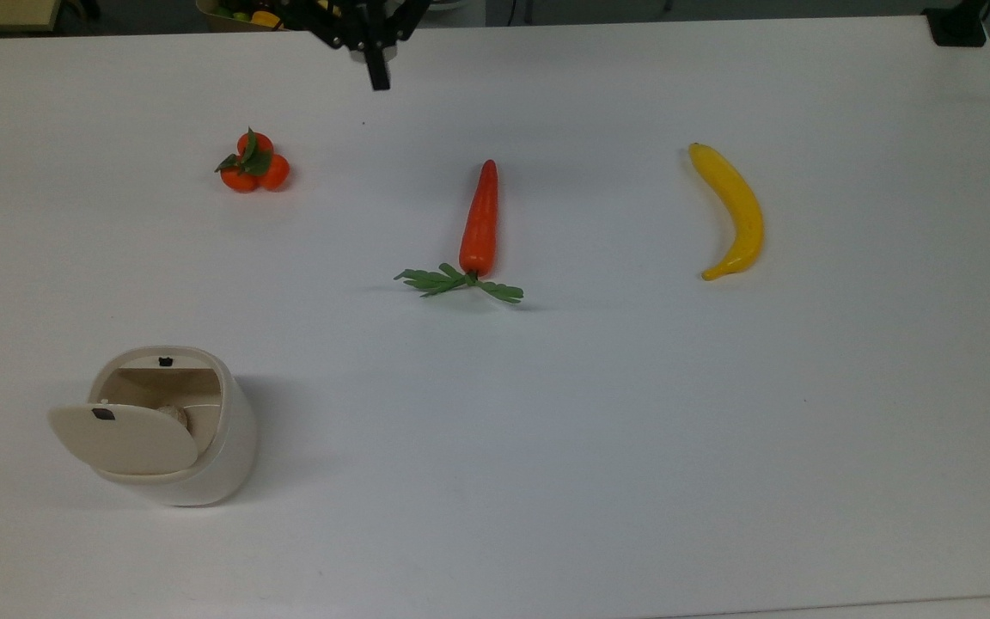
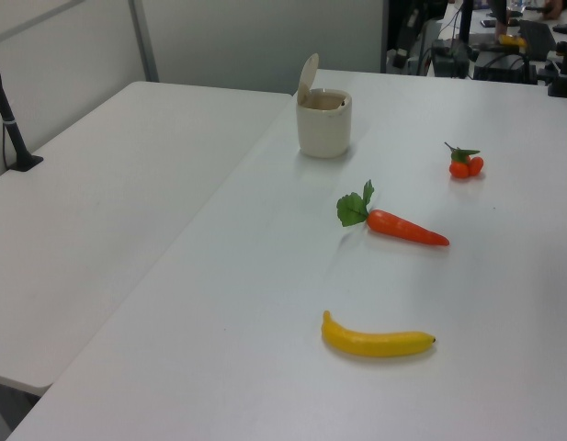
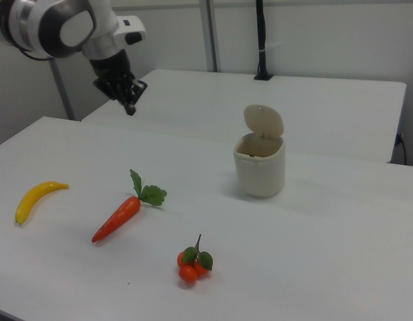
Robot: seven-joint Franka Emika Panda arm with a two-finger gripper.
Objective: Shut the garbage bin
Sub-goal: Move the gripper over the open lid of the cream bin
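Top view: the garbage bin (image 1: 170, 430) stands on the white table (image 1: 598, 430), its lid (image 1: 124, 439) swung up and open. Taking the bin as reference, the carrot (image 1: 479, 218) lies up and to the top view's right of it, the banana (image 1: 733, 210) farther right again, and the tangerine cluster (image 1: 253, 162) well above it. The gripper (image 1: 377, 76) hangs over the table's far edge, well apart from the bin, with its fingers together.

Left view: the bin (image 2: 323, 123) sits at the far side of the table, lid (image 2: 307, 80) upright. The tangerines (image 2: 465, 163) lie to its right, the carrot (image 2: 395, 221) nearer the camera, the banana (image 2: 377, 341) nearest.

Right view: the bin (image 3: 260, 164) stands open; the gripper (image 3: 129, 105) hovers high to its left, holding nothing, fingers closed.
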